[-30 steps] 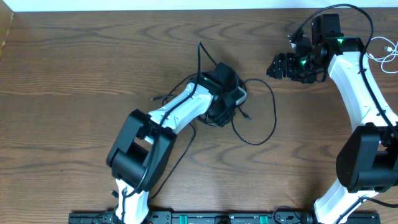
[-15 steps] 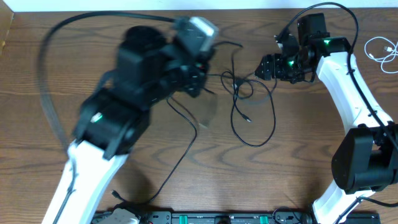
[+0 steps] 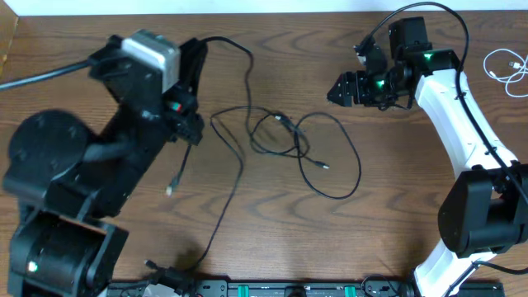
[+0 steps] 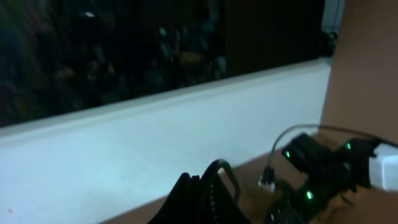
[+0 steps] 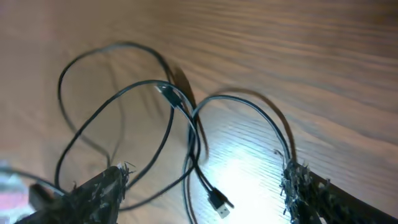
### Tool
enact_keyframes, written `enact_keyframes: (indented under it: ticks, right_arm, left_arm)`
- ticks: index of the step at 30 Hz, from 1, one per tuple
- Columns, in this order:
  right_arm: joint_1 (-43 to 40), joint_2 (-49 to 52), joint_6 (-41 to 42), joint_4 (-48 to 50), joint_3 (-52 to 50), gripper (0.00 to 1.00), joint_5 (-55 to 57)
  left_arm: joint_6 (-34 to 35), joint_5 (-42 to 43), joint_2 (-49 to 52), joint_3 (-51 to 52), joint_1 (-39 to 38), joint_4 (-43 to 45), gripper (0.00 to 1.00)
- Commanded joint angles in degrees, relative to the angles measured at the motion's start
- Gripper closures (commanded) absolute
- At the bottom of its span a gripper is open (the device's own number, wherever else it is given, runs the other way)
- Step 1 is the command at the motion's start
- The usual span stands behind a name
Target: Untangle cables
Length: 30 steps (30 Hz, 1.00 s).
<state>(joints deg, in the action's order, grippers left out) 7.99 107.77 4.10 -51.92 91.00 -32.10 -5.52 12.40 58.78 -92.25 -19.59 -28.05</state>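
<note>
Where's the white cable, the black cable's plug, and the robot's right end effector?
white cable (image 3: 505, 66), overhead view, on its coil
black cable (image 5: 217, 200), right wrist view, on its plug
right end effector (image 5: 204, 173), right wrist view, midway between fingertips

I see a brown wood-grain table (image 3: 396, 214) with a soft sheen, thin black cables (image 5: 166, 92) in smooth plastic sheathing, a glossy white plastic arm shell (image 3: 458, 107) at the right, and rough, fuzzy pads (image 5: 99, 193) on the right gripper (image 5: 199, 186).

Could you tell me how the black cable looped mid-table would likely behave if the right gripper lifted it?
Probably floppy: the black cable lies in loose curves, so it should drape. It looks thin, hence likely light. Its loops cross, so lifting one strand may drag the others.
</note>
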Motion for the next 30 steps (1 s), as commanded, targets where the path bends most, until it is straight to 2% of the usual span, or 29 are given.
enact_keyframes:
  ticks: [1, 7, 11, 13, 17, 19, 23, 25, 30]
  right_arm:
    - [2.2, 0.2, -5.6, 0.2, 0.1, 0.2, -5.7]
    - [5.4, 0.3, -3.7, 1.2, 0.0, 0.19, -0.5]
    - [8.0, 1.1, -3.9, 1.4, 0.0, 0.17, 0.5]
    - [9.2, 1.5, -4.7, 1.4, 0.0, 0.16, 0.8]
    - [10.9, 2.1, -4.6, 2.1, 0.0, 0.16, 0.9]
    - [11.6, 2.1, -4.7, 2.5, 0.0, 0.12, 0.9]
    - [12.8, 2.1, -8.0, 2.7, 0.0, 0.11, 0.0]
    - [13.4, 2.1, -10.0, 2.4, 0.0, 0.07, -0.1]
    - [15.0, 2.1, -12.6, 1.0, 0.0, 0.07, 0.4]
  left_arm:
    - [1.2, -3.1, 0.1, 0.3, 0.3, 1.8, 0.93]
    - [1.8, -4.5, 0.1, 0.3, 0.3, 3.6, 0.93]
    - [4.2, -16.1, 0.0, 0.3, 0.3, 10.2, 0.93]
    - [4.3, -18.5, -0.4, 0.2, 0.3, 14.4, 0.92]
    - [4.3, -18.5, -1.1, 0.0, 0.3, 20.7, 0.93]
    - [4.4, -18.5, -1.2, -0.2, 0.3, 22.9, 0.93]
    - [4.3, -19.4, -1.2, -0.3, 0.3, 25.6, 0.93]
    - [3.6, -24.2, -1.4, -0.3, 0.3, 27.6, 0.93]
    - [-0.9, -35.3, -1.6, -0.7, 0.3, 32.3, 0.93]
